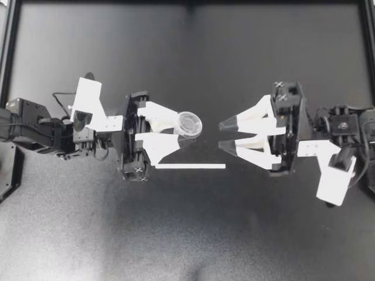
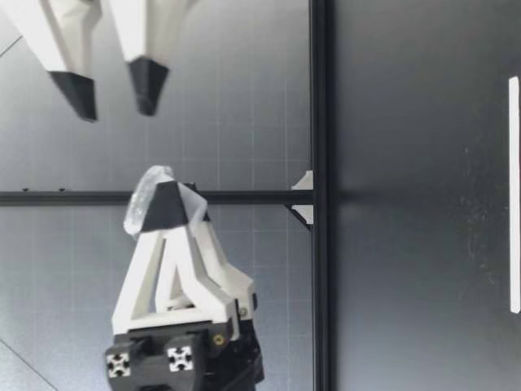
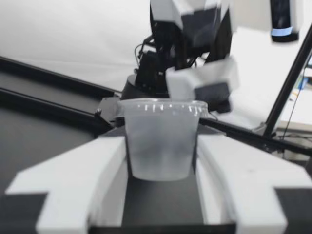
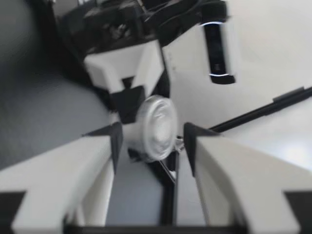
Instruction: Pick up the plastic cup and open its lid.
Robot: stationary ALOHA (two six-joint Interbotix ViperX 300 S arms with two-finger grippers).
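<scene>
Cup: a small clear plastic cup (image 1: 190,124) with a flat round clear lid (image 4: 157,124) was held at the tips of my left gripper (image 1: 179,130), lifted off the matte black table (image 1: 187,234).

Left jaws: they were closed on the cup, one white finger (image 3: 97,165) pressed to each side of its tapered wall (image 3: 161,146), with a cup's width between them.

Cup axis: the long axis was seen to stand roughly upright and across the left jaws' line of reach, leaning a little towards my right gripper (image 1: 227,134).

Cup ends: the lidded, wider end was uppermost, its rim (image 2: 140,204) standing above the left fingertips in the low view. The narrower base hung below the fingers.

Lid: it was seated on the cup, its rim (image 3: 162,106) lying flat across the mouth. Its round face was turned up and partly towards the right jaws.

Right jaws: they were held well apart and gripped nothing, their black tips (image 2: 146,85) pointed at the cup.

Cup from the right jaws: it lay ahead of them, in line with the gap between the fingers and clear of both tips.

Strip: a thin white strip (image 1: 190,166) lay flat on the table, beside the left jaws and below the level of both grippers.
</scene>
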